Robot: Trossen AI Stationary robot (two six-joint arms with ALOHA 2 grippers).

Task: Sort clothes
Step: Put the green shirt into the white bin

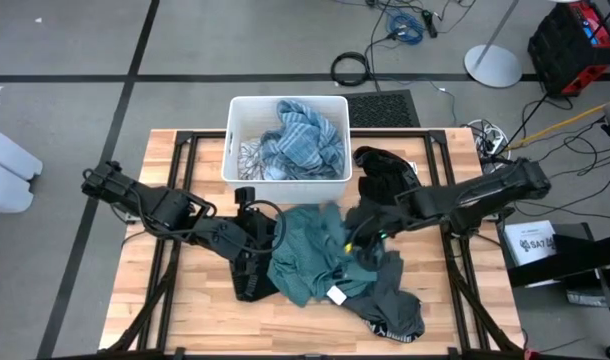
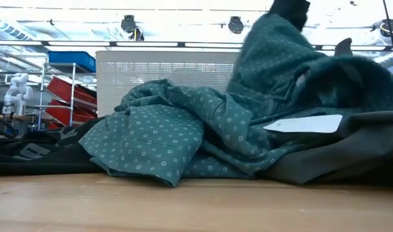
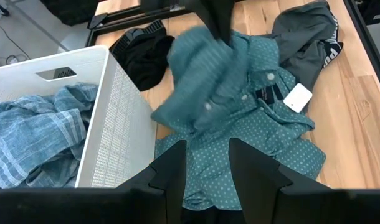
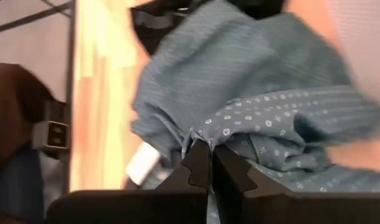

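Observation:
A teal dotted shirt [image 1: 305, 255] lies crumpled at the table's middle, with a white tag [image 1: 336, 295] near its front edge. My right gripper [image 4: 210, 149] is shut on it, and one part is pulled up into a peak [image 2: 274, 51] over the rest. My left gripper [image 3: 205, 152] hangs open above the shirt's left side, beside the bin, touching nothing. A dark grey garment [image 1: 395, 300] lies partly under the shirt at the front right. A black garment [image 1: 385, 170] rests on the table to the right of the bin. My right gripper pinches a bunched fold of the teal shirt [image 4: 205, 138] between its two fingertips, slanting down from the table's right side. The pinched part is lifted. The rest of the shirt [image 2: 171, 138] hangs slack from it and lies on the table.
The white bin [image 1: 230, 140] stands at the table's far middle and holds blue striped clothes [image 1: 300, 140]. Another dark cloth [image 2: 29, 154] lies on the table at the shirt's left. Bare wood shows along the near edge and at both sides.

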